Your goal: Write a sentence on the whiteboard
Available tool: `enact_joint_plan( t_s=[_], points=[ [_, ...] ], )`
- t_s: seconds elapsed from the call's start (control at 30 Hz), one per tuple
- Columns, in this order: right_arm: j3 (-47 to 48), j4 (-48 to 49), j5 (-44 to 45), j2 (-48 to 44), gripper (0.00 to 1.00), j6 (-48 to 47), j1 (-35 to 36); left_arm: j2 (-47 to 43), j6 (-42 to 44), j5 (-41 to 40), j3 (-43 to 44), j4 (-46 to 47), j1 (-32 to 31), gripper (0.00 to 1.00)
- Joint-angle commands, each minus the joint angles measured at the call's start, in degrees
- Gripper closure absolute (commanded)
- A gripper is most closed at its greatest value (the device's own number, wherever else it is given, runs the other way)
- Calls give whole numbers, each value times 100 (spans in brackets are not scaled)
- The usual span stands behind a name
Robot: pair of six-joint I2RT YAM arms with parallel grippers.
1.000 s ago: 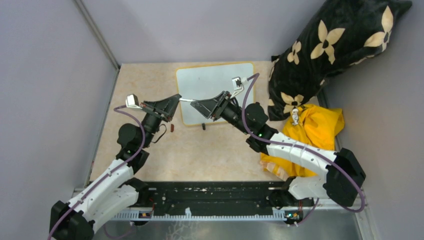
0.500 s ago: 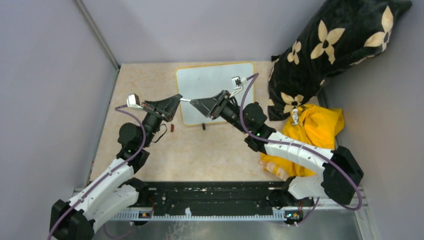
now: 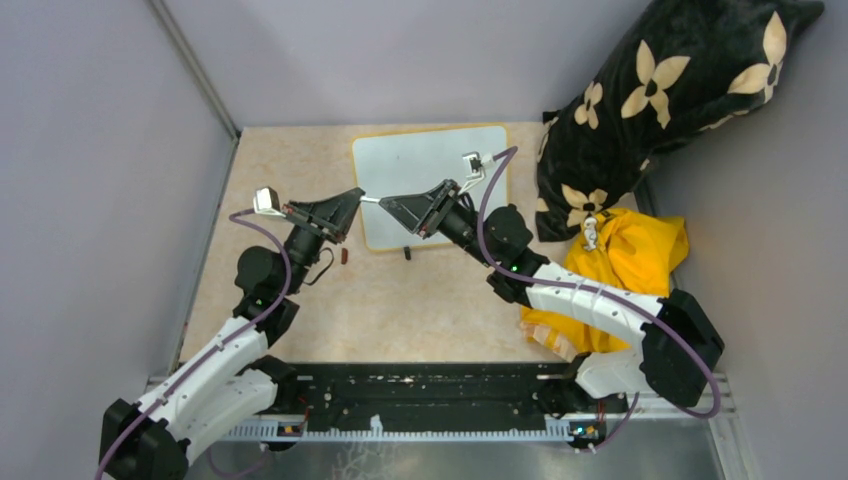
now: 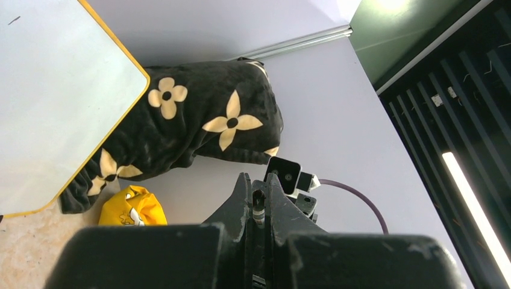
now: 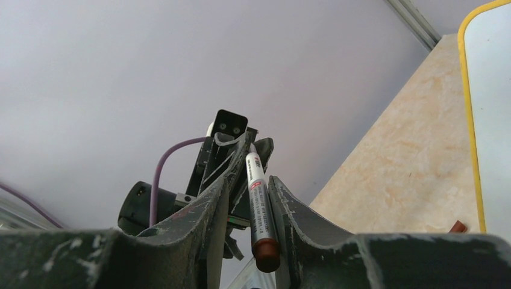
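Note:
The whiteboard (image 3: pixel 425 175) lies flat at the back of the table, white with a yellow frame; no words show on it. It also shows in the left wrist view (image 4: pixel 48 90) and the right wrist view (image 5: pixel 491 90). My left gripper (image 3: pixel 355 198) is shut on one end of a white marker (image 3: pixel 371 200), held in the air over the board's near left corner. In the left wrist view the marker (image 4: pixel 258 211) sits between the closed fingers. My right gripper (image 3: pixel 388 204) faces it, its jaws apart around the marker's brown end (image 5: pixel 265 253), with a gap on one side.
A small brown cap (image 3: pixel 345 256) lies on the table beside the left wrist and also shows in the right wrist view (image 5: pixel 458 227). A black flowered cushion (image 3: pixel 660 90) and a yellow cloth (image 3: pixel 630 255) fill the right side. Grey walls enclose the table.
My right gripper has slid a little to the left, further along the marker toward the left gripper. The left arm has not moved.

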Motion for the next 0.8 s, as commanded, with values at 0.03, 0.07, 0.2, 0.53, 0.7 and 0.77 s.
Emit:
enact_joint_plan(
  t_s=[0.03, 0.07, 0.2, 0.53, 0.7, 0.77],
  points=[
    [167, 604, 45, -51, 68, 26, -1, -7, -2, 54, 35, -62, -13, 100],
    [176, 597, 47, -39, 68, 24, -1, -17, -3, 54, 32, -68, -18, 100],
    [171, 566, 74, -38, 68, 25, 3, -29, 7, 57, 27, -81, -15, 100],
    [125, 418, 196, -111, 64, -5, -1, -128, 40, 9, 5, -145, -11, 100],
    [175, 425, 21, -60, 68, 3, -1, -100, 41, 16, 21, -140, -18, 100],
    [215, 402, -63, -32, 69, 5, -5, -99, 47, 9, 27, -134, -15, 100]
  ],
)
